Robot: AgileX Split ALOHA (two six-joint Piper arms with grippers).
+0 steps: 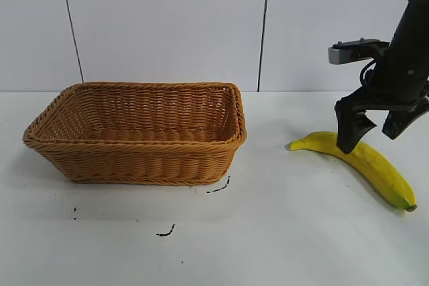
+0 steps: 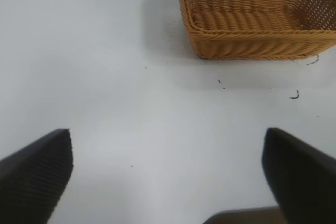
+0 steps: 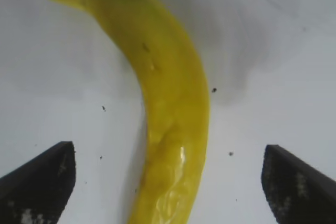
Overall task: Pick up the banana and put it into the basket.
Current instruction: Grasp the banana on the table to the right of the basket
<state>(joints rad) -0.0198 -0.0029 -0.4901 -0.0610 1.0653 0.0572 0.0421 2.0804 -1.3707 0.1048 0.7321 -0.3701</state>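
Banana (image 1: pixel 362 159) lies on the table (image 1: pixel 268 232), right of the wicker basket (image 1: pixel 141 132). Right gripper (image 1: pixel 375 128) straddles it, fingers spread wide, holding nothing. Risk: off-centre closure rolls the curved fruit aside. Left gripper (image 2: pixel 168 171) is open and idle.

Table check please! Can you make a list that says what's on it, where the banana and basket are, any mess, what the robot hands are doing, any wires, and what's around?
Surface: white table, with a few small dark marks in front of the basket.
Job's things: banana lies flat on the table, to the right of the basket, not in it. Basket stands upright with nothing in it.
Clutter: nothing seen besides the marks.
Hands: right hand is open, pointing down over the banana, one finger on each side of it, not gripping. Left hand is open over bare table, away from the basket.
Cables: a dark cable loops at the right arm's wrist.
Surroundings: pale panelled wall behind the table.
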